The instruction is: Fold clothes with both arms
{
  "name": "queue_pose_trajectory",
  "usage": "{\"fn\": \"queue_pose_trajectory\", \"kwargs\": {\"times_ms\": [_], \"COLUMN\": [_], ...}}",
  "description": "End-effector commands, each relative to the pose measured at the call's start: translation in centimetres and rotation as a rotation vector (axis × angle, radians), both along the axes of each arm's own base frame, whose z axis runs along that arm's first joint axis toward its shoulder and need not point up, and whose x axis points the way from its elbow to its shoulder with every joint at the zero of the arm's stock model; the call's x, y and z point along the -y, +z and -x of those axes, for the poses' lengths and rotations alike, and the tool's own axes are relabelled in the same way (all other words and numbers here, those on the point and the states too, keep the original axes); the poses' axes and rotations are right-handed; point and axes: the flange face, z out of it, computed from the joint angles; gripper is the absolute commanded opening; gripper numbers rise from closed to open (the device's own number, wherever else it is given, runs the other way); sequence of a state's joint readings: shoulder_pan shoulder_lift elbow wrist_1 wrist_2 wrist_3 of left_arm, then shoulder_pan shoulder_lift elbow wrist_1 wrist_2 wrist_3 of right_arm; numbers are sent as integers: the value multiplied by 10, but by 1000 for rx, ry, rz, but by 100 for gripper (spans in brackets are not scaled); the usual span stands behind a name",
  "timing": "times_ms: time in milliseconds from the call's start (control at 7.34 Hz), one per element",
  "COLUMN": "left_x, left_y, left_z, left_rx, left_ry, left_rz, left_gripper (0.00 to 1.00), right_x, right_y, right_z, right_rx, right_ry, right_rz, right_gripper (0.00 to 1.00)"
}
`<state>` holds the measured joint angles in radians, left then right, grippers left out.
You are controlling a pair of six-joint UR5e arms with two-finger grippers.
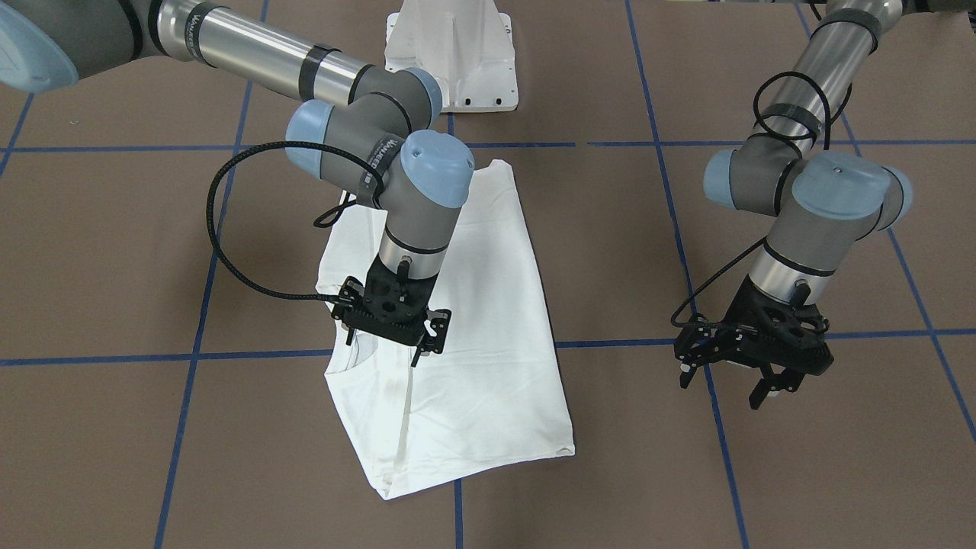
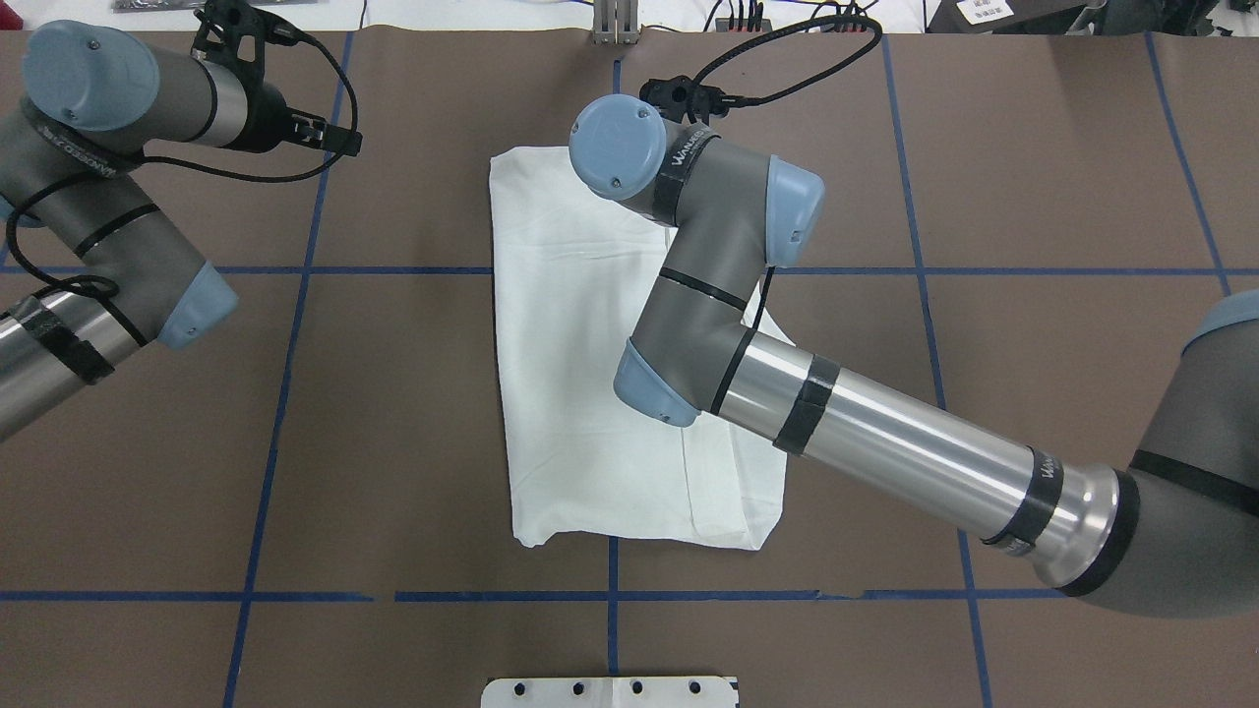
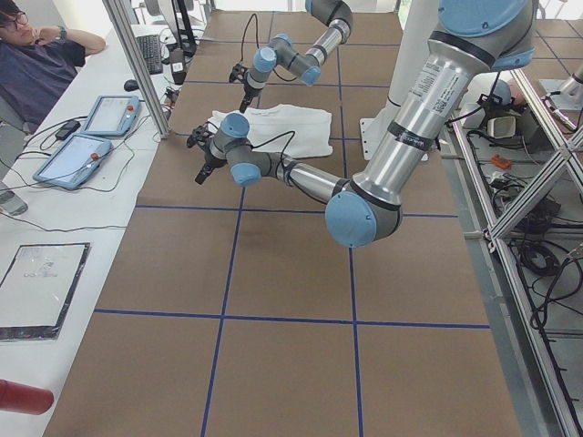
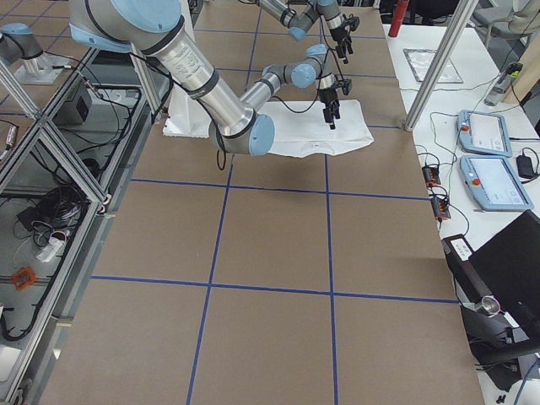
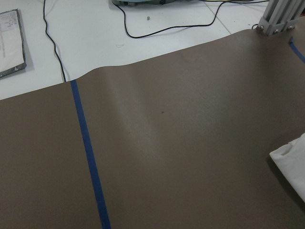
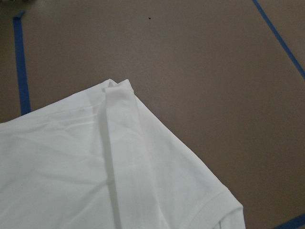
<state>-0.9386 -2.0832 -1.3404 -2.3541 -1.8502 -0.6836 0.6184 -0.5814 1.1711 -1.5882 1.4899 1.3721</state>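
T-shirt [image 1: 473, 381] lies under right gripper [image 1: 381, 349] (spread, empty).

Readable text: none | black strap [image 2: 686, 157] at the wrist of the right arm [image 2: 885, 433]: white lettering, too blurred to read | elbow strap [image 2: 1049, 476]: likewise unreadable.

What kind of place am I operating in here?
Probably a robotics lab cell: a brown table gridded with blue tape, grey tablet-like teach pendants on a white side bench, and aluminium framing.
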Motion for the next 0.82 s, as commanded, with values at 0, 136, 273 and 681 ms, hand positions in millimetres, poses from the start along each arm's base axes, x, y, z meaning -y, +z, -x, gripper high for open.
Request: {"fn": "queue_pose_trajectory", "kwargs": {"times_ms": [0, 136, 273, 681], "left_x": [-1, -2, -2, -4], "left_y": [1, 1, 1, 0], "left_z": [-1, -4, -5, -6], "left_rx": [-2, -2, -2, -13], "left_ry": [6, 11, 12, 7], "left_rz": [3, 3, 4, 15], "left_gripper": [100, 100, 100, 100], "right_x": [21, 25, 29, 25], "right_y": [18, 20, 30, 27], "right_z": [17, 20, 26, 38], "right_rx": [-13, -15, -12, 2], "right_ry": [6, 20, 25, 41], "right_rz": [-6, -22, -26, -39], "right_gripper": [100, 100, 100, 100]}}
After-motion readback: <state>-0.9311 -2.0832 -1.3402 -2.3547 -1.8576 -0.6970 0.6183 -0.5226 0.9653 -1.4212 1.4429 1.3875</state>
